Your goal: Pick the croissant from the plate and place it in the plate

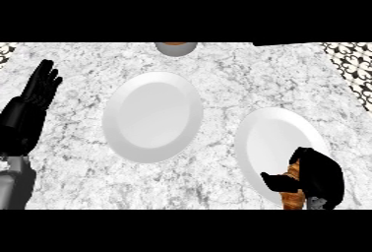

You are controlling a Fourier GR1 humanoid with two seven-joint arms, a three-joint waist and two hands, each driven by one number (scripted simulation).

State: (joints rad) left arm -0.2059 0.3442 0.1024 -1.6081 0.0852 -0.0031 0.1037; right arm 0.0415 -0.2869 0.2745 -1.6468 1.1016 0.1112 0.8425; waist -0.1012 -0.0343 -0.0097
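Down at five o'clock, right hand [317,178] curls round the croissant [291,186] on the right plate [270,132]; light, flaky, crushable, best taken mid-body. Left hand [35,96] rests open at nine. Centre plate [152,116] waits.

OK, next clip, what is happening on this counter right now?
The robot's right hand has its fingers curled round a golden-brown croissant at the near edge of the white round plate on the right. The second white round plate, at centre, holds nothing. The left hand rests open at the left edge, fingers up.
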